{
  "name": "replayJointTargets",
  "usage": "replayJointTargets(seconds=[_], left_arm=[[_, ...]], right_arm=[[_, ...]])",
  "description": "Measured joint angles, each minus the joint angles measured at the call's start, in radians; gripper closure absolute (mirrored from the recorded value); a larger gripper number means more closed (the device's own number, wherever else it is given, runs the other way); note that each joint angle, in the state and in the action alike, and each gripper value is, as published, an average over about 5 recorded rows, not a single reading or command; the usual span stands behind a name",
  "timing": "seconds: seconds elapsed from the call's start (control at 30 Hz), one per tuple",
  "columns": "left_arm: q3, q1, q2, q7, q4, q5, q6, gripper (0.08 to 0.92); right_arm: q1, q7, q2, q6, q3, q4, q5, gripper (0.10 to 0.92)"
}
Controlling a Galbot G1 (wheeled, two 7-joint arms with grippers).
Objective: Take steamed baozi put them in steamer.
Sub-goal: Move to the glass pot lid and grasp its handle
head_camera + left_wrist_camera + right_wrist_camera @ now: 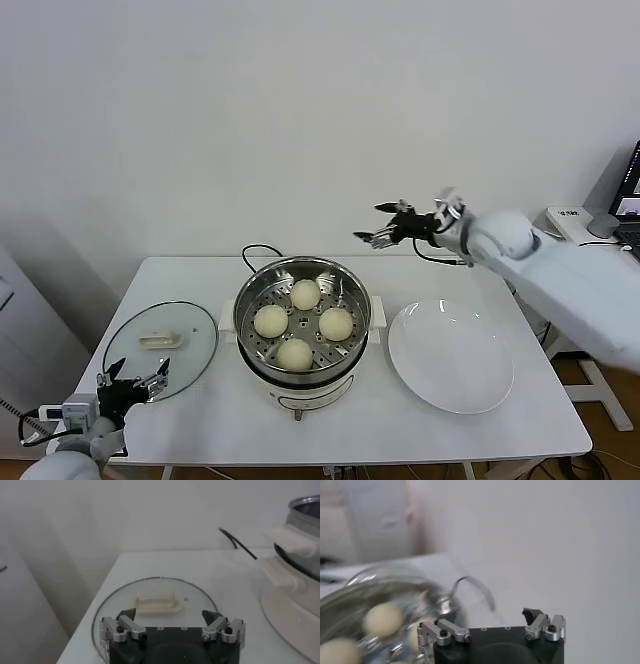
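Head view, surroundings: a round glass lid with a cream handle (160, 348) is lying on the white table (540, 420) left of the cooker; a flat white round plate (451, 356) is lying to its right.
Head view, container: the shiny round stainless-steel steamer (302, 318) is sitting on its white base, holding all four cream-white steamed baozi (305, 294).
Head view, arms: the right gripper (382, 225) is hovering high behind the steamer, fingers spread and empty; the left gripper (128, 382) is waiting at the table's near left edge.
Left wrist view: the left gripper (172, 621) is gaping wide above the lid (155, 602), with the steamer (300, 575) off to one side.
Right wrist view: the right gripper (491, 622) is standing open, with baozi (383, 618) lying in the steamer (380, 587) below.
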Motion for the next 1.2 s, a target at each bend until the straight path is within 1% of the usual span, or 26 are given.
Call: replayJointTargets(seconds=[0.23, 0.53, 0.87, 1.2], left_arm=[[-0.004, -0.008, 0.002, 0.022, 0.011, 0.042, -0.016, 0.177], [-0.002, 0.003, 0.009, 0.065, 0.06, 0.241, -0.078, 0.177], [0.007, -0.018, 0.012, 0.119, 0.18, 0.633, -0.222, 0.177], [0.005, -0.11, -0.018, 0.116, 0.336, 1.124, -0.418, 0.177]], right_arm=[[-0.349, 0.139, 0.052, 0.096, 0.352, 0.053, -0.107, 0.203], [-0.703, 0.219, 0.196, 0.168, 0.715, 0.107, -0.259, 0.203], [-0.96, 0.233, 0.363, 0.223, 0.97, 0.13, -0.397, 0.203], [-1.08, 0.228, 0.489, 0.255, 1.08, 0.128, -0.484, 0.203]])
